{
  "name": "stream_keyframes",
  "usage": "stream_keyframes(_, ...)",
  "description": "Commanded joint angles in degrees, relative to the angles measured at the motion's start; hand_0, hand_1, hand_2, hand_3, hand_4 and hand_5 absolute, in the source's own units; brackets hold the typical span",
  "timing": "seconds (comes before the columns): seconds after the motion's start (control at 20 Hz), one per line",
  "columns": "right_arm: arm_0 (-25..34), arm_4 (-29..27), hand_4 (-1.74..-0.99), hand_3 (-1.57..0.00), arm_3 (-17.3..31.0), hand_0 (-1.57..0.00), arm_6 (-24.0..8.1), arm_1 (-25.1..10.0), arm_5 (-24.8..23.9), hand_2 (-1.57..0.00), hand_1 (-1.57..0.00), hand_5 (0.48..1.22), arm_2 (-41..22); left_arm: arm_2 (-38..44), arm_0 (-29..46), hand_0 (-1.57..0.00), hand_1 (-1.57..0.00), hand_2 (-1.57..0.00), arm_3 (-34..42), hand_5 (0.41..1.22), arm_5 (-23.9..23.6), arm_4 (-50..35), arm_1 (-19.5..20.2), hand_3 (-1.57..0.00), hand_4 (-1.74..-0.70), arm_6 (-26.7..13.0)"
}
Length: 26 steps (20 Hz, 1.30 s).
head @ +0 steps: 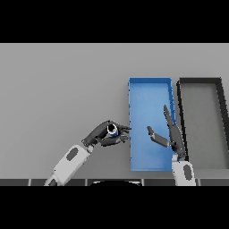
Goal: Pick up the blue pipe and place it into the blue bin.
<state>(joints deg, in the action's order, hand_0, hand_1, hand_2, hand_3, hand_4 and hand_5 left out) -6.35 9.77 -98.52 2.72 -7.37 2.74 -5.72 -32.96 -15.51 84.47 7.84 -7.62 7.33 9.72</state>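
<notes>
2 hands work near the front: left hand [103, 135] has its fingers curled around the blue pipe [112, 129], just left of the blue bin [149, 87]; right hand [171, 136], fingers straight, hovers over this bin. Farther right stands a black bin [200, 81].

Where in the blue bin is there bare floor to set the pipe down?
The blue bin is bare across its far half and along its left wall. Its near right part is crowded by the open right hand. The left hand holds the blue pipe just outside the left wall.

Pipe [112, 129] just left of bin [134, 166]; second bin [180, 96] right of it.
</notes>
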Motion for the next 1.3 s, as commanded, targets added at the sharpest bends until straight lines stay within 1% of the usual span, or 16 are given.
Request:
stream_keyframes(0.0,-0.1,-0.5,-1.157,0.00,0.1,0.00,0.2,-0.3,0.2,0.00,0.00,0.600,0.4,0.0,-0.2,-1.55,-1.55,-1.55,1.1,1.213,0.0,-0.2,0.4,-1.48,-1.73,-1.1)
stream_keyframes(0.05,-0.4,-0.6,-1.149,0.00,0.1,0.00,0.2,-0.2,0.2,0.00,0.00,0.599,0.4,-0.4,-0.5,-1.55,-1.55,-1.56,2.4,1.214,-0.2,0.0,0.3,-1.48,-1.73,-2.8)
stream_keyframes(0.15,-1.0,-0.5,-1.141,0.00,-0.1,0.00,1.8,-0.5,0.4,0.00,0.00,0.603,0.4,-1.0,-0.9,-1.56,-1.56,-1.56,3.7,1.217,-0.5,0.5,0.4,-1.49,-1.74,-4.4)
stream_keyframes(0.2,-0.6,-0.4,-1.136,0.00,-0.2,0.00,1.6,-0.5,0.3,0.00,0.00,0.604,0.4,-0.6,-1.4,-1.56,-1.56,-1.56,3.7,1.218,-0.4,0.3,0.7,-1.49,-1.74,-5.4)
stream_keyframes(0.25,-0.9,-0.4,-1.133,0.00,-0.6,0.00,2.5,-0.9,0.3,0.00,0.00,0.606,0.7,-1.3,-0.9,-1.56,-1.56,-1.56,4.3,1.218,-0.2,0.7,0.7,-1.49,-1.74,-5.7)
stream_keyframes(0.35,-1.0,-0.7,-1.127,0.00,-0.6,0.00,1.8,-1.2,0.7,0.00,0.00,0.605,0.7,-1.6,-0.8,-1.57,-1.57,-1.57,4.0,1.219,-0.5,1.4,0.5,-1.50,-1.74,-6.2)
stream_keyframes(0.5,-0.6,-0.7,-1.178,0.00,0.0,0.00,1.5,-1.1,0.7,0.00,0.00,0.605,0.7,-1.4,-1.1,-1.57,-1.57,-1.57,4.4,1.219,-0.5,1.5,0.5,-1.50,-1.74,-7.3)
stream_keyframes(0.6,-0.9,-1.0,-1.176,0.00,0.1,0.00,2.3,-0.9,1.0,0.00,0.00,0.605,0.7,-1.4,-0.4,-1.57,-1.57,-1.57,4.7,1.219,0.0,1.4,1.1,-1.49,-1.74,-6.6)
stream_keyframes(0.7,-0.1,-5.2,-1.196,0.00,-1.5,0.00,4.7,-1.8,4.0,0.00,0.00,0.622,1.5,-1.5,-0.7,-1.57,-1.57,-1.57,4.6,1.220,0.0,1.5,1.0,-1.50,-1.74,-8.2)
stream_keyframes(0.8,0.7,-14.2,-1.212,0.00,-4.3,0.00,4.2,-3.6,11.0,0.00,0.00,0.589,2.1,-1.2,-0.9,-1.57,-1.57,-1.57,5.0,1.220,0.0,1.2,1.0,-1.50,-1.74,-7.9)
stream_keyframes(0.9,2.6,-21.0,-1.256,0.00,-7.8,0.00,0.4,-7.7,16.3,0.00,0.00,0.558,2.4,-1.5,-1.0,-1.57,-1.57,-1.57,5.1,1.221,0.2,1.4,1.1,-1.50,-1.74,-8.4)
stream_keyframes(1.0,5.3,-25.1,-1.303,0.00,-11.0,0.00,-4.0,-11.4,20.1,0.00,0.00,0.515,1.3,-0.9,-1.7,-1.57,-1.57,-1.57,4.1,1.221,0.5,1.2,1.2,-1.49,-1.74,-7.9)
stream_keyframes(1.05,6.8,-26.8,-1.314,0.00,-12.4,0.00,-6.8,-12.5,21.3,0.00,0.00,0.500,0.2,-0.9,-1.7,-1.57,-1.57,-1.57,4.4,1.221,0.4,1.2,0.9,-1.49,-1.74,-7.4)
stream_keyframes(1.1,7.9,-27.9,-1.319,0.00,-13.9,0.00,-8.2,-13.4,22.4,0.00,0.00,0.501,-0.9,-1.0,-1.6,-1.57,-1.57,-1.57,4.6,1.221,0.5,1.3,1.2,-1.49,-1.74,-6.9)
stream_keyframes(1.15,10.0,-28.7,-1.314,0.00,-14.6,0.00,-10.9,-13.6,22.6,0.00,0.00,0.500,-2.3,-1.1,-1.6,-1.57,-1.57,-1.57,4.6,1.221,0.4,1.5,1.1,-1.49,-1.74,-7.3)
stream_keyframes(1.25,13.4,-29.8,-1.309,0.00,-15.3,0.00,-14.4,-13.9,23.9,0.00,0.00,0.503,-4.6,-0.8,-1.6,-1.57,-1.57,-1.57,4.7,1.221,0.7,1.4,1.7,-1.49,-1.74,-7.2)
